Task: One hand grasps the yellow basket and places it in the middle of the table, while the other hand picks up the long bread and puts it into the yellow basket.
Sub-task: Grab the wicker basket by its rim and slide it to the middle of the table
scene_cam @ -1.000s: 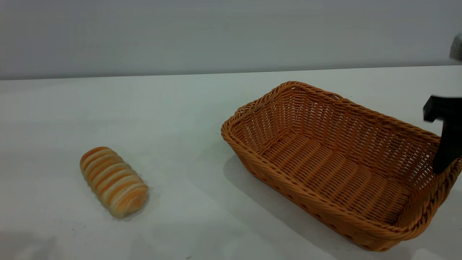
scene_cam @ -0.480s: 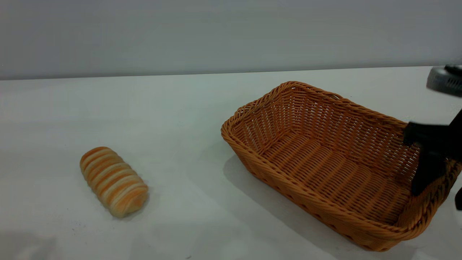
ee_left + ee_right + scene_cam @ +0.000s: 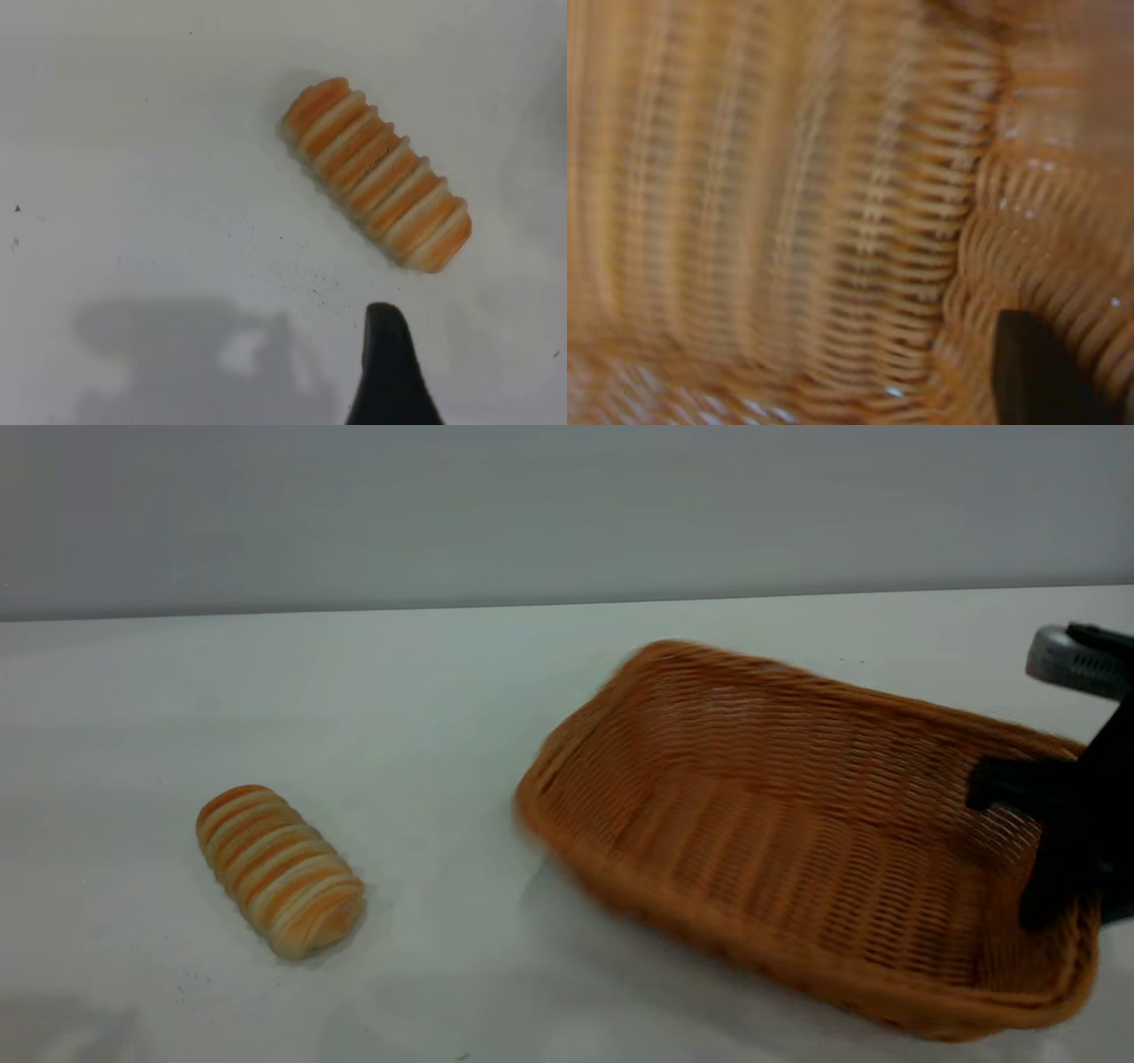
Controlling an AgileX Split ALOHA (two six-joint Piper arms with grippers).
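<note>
The yellow basket (image 3: 753,824) sits right of the table's middle, blurred with motion, its left end swung toward the bread. My right gripper (image 3: 1076,899) is shut on the braided rim at the basket's right end, one finger inside and the other outside. The right wrist view is filled with the basket's weave (image 3: 788,221), with one black finger (image 3: 1036,372) against the rim. The long bread (image 3: 279,871) lies at the front left of the white table (image 3: 399,691), untouched. The left wrist view shows the bread (image 3: 376,173) ahead of my left gripper (image 3: 387,372), which hovers above the table apart from it.
A grey part of the right arm (image 3: 1067,660) shows at the right edge above the basket. A plain grey wall stands behind the table's far edge. White tabletop separates the bread and the basket.
The right gripper came down onto the basket's right rim and closed on it. The basket, still before, now slides and swings left.
</note>
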